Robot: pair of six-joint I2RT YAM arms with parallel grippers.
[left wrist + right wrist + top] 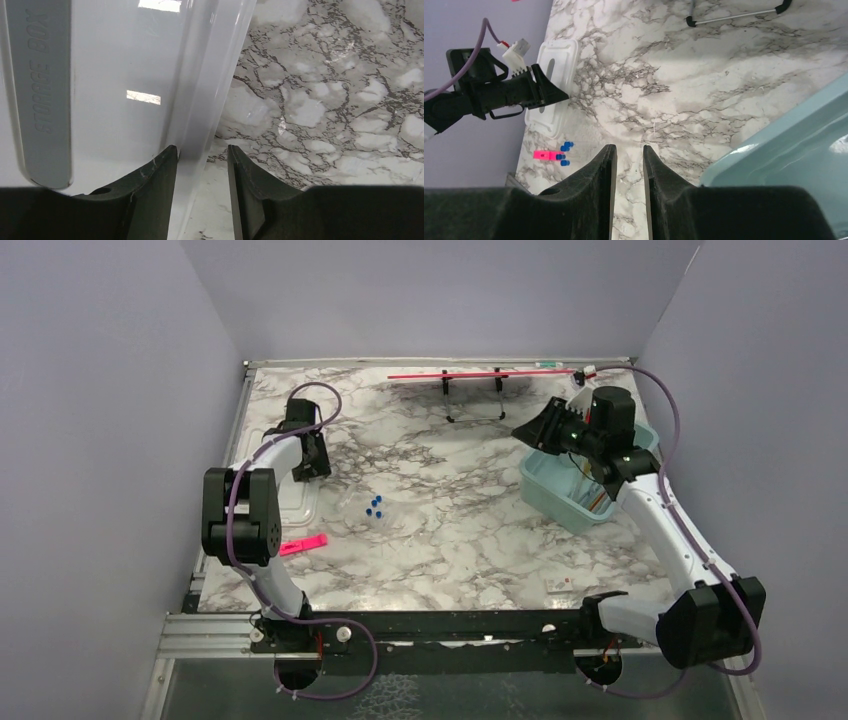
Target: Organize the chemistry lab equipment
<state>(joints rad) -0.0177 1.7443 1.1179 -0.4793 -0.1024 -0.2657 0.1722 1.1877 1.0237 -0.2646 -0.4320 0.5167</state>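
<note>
At the left side of the marble bench [450,550], the left pincer [202,150] is down at the inner edge of a clear storage-box lid [125,75] that lies flat. One finger is over the lid, the other over bare marble, and the raised rim runs between them. The fingers stand partly spread, and whether they pinch the rim I cannot tell.

Just right of the lid, toward the middle of the bench, the blue-capped clear tubes [375,508] lie in a small cluster, apart from both arms. A flat pink strip [303,545] lies nearer the front, close to the lid's near corner.

On the right, the right pincer [629,147] hangs by the far left corner of a teal bin [548,502]. Its fingers are almost pressed together, with a slim gap and nothing between them. A few slim items [592,497], partly orange and green, lie inside the bin, too small to name.

A long red rod on a black stand [490,373] sits along the back edge. A small pale object with a touch of red [560,583] lies near the front right of the bench
</note>
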